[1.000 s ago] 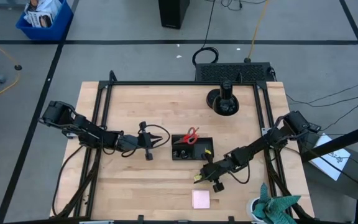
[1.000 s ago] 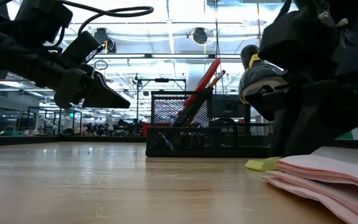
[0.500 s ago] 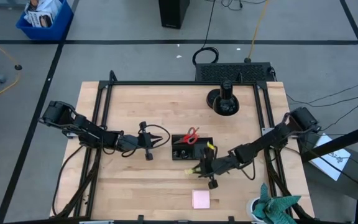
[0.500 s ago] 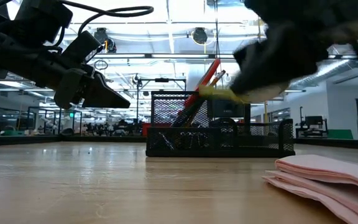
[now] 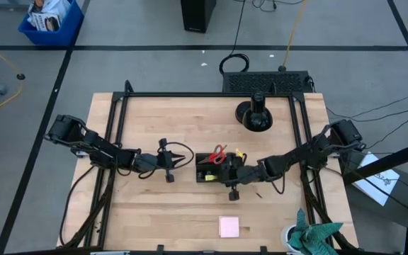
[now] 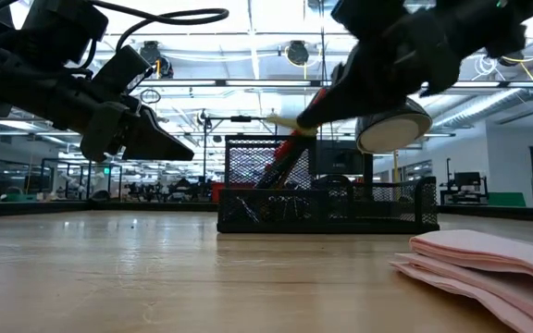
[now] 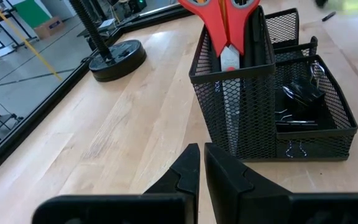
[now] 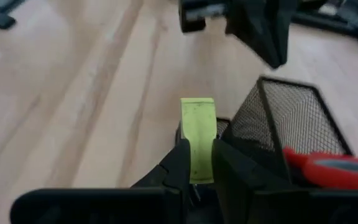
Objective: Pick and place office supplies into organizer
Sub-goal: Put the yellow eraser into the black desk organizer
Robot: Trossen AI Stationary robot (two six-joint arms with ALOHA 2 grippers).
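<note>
Right end effector (image 8: 196,163) has swung from the counter (image 5: 161,212) near the pink sticky-note pad (image 5: 229,227) up over the organizer (image 5: 219,168), clamped on the yellow-green eraser (image 8: 197,137). Just beyond it, red-handled scissors (image 7: 227,25) stand upright in the tall compartment. Farther off, left end effector (image 7: 201,165) hovers, fingers together, empty.

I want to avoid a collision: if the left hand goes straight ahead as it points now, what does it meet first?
Most likely the organizer: the left hand, shut, points at its tall mesh compartment holding the scissors. The table between them looks free.
</note>
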